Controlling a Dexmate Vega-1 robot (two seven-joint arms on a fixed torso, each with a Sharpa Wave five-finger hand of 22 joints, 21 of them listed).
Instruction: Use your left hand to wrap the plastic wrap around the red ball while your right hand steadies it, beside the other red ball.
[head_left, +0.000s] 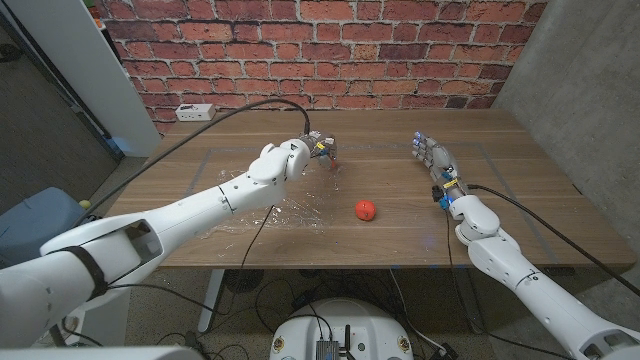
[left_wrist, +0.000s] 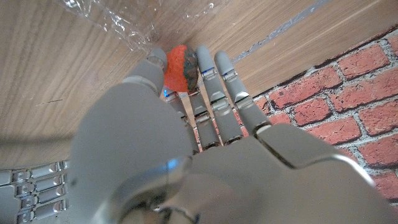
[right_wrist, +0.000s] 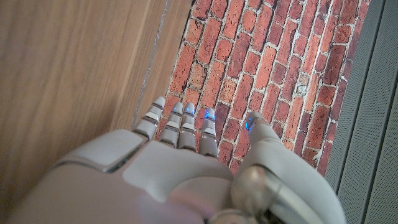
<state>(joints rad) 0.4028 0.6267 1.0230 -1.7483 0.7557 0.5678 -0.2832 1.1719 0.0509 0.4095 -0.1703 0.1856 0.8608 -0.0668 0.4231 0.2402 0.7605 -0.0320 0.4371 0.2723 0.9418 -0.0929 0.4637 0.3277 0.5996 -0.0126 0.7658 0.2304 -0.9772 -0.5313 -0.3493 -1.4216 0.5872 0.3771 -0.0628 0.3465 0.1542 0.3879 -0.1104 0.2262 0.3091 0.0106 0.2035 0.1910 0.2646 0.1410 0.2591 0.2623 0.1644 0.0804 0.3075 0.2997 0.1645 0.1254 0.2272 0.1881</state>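
A crinkled sheet of clear plastic wrap (head_left: 285, 212) is lying on the wooden table (head_left: 400, 130), left of a round red ball (head_left: 366, 210). The left hand (head_left: 322, 148) is pinching another, mottled red ball (left_wrist: 181, 68) in its fingertips. The right hand (head_left: 432, 156) is hovering with fingers spread, holding nothing. A white power strip (head_left: 194, 112) is sitting by the brick wall (head_left: 320, 40).

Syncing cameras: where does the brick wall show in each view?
Head view: brick wall across the top, behind the table.
Left wrist view: beyond the table, past the fingers of the left hand.
Right wrist view: beside the table, past the fingertips of the right hand.
Shared landmark: the wooden table meeting the wall.
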